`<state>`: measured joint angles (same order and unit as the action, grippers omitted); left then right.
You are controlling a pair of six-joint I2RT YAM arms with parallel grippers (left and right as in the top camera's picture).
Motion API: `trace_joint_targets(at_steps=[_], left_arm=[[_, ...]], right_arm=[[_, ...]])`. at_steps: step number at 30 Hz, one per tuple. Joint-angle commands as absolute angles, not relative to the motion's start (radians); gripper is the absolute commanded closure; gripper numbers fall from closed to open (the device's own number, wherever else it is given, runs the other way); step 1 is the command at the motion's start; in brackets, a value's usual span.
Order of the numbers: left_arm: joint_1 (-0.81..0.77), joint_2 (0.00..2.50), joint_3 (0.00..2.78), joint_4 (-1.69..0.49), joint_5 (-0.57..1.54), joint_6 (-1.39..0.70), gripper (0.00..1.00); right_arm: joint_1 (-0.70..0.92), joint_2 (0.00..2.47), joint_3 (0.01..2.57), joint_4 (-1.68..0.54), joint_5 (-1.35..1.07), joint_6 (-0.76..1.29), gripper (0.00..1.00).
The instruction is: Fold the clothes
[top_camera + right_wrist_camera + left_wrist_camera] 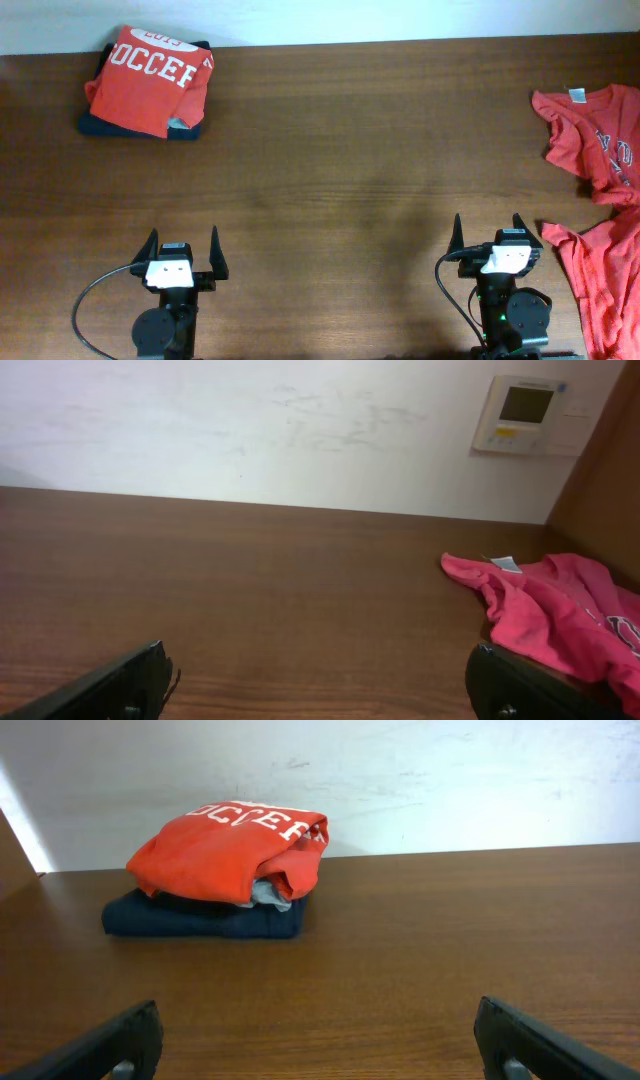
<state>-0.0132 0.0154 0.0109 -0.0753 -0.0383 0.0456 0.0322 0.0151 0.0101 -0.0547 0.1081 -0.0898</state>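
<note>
While both arms sit at the near edge of the bench (350, 170), I see the left fingers (217, 255) standing wide apart with nothing between them. The right fingers (459, 238) are spread just as wide and hold nothing either.

Nearest to me among the clothes is a crumpled orange-red T-shirt (600, 285). It lies just to the right of the right arm and runs off the bench's right edge, apart from the fingertips.

Farther back on that side lies a second loose T-shirt (590, 140), spread unevenly with its small white neck tag (576, 95) facing up. It is ahead and to the right of the right fingers. From the overhead view I cannot tell whether the two loose shirts touch, since the frame cuts them off.

Far off at the back left corner sits a folded T-shirt (145, 85) with white "SOCCER" lettering showing. It rests on top of a folded navy garment (100, 125), well ahead of the left fingers and slightly to their left.

On the wall (250, 430) behind the right side hangs a small control panel (525, 415).
</note>
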Motion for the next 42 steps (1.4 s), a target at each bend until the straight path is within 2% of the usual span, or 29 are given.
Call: trace_joint_targets(at_steps=[1, 5, 10, 14, 22, 27, 31, 35, 38, 42], left_arm=[[-0.018, 0.006, 0.009, -0.080, -0.042, 0.062, 0.01], [-0.018, 0.006, 0.009, -0.080, -0.042, 0.062, 0.01], [-0.018, 0.006, 0.009, -0.080, -0.042, 0.062, 0.01], [-0.018, 0.006, 0.009, -0.080, -0.042, 0.062, 0.01], [-0.018, 0.006, 0.009, -0.080, -0.042, 0.062, 0.01], [-0.018, 0.006, 0.009, -0.080, -0.042, 0.062, 0.01], [-0.018, 0.006, 0.009, -0.080, -0.042, 0.062, 0.01], [-0.018, 0.006, 0.009, -0.080, -0.042, 0.062, 0.01], [-0.018, 0.006, 0.009, -0.080, -0.042, 0.062, 0.01], [-0.018, 0.006, 0.009, -0.080, -0.042, 0.062, 0.01]], right_arm=[[0.026, 0.013, 0.006, -0.035, 0.035, -0.097, 0.02], [0.026, 0.013, 0.020, -0.004, -0.096, -0.093, 0.02], [0.026, 0.026, 0.145, -0.083, -0.033, -0.009, 0.02], [0.026, 0.163, 0.343, -0.194, 0.012, 0.074, 0.02], [0.026, 0.695, 0.866, -0.381, -0.010, 0.099, 0.01], [0.003, 1.149, 1.385, -0.715, -0.011, 0.017, 0.01], [-0.093, 1.491, 1.823, -1.044, -0.013, 0.008, 0.01], [-0.183, 1.753, 2.169, -1.257, -0.015, 0.007, 0.02], [-0.237, 1.892, 2.317, -1.294, -0.002, 0.007, 0.02], [-0.292, 1.983, 2.333, -1.303, 0.007, 0.007, 0.01]])
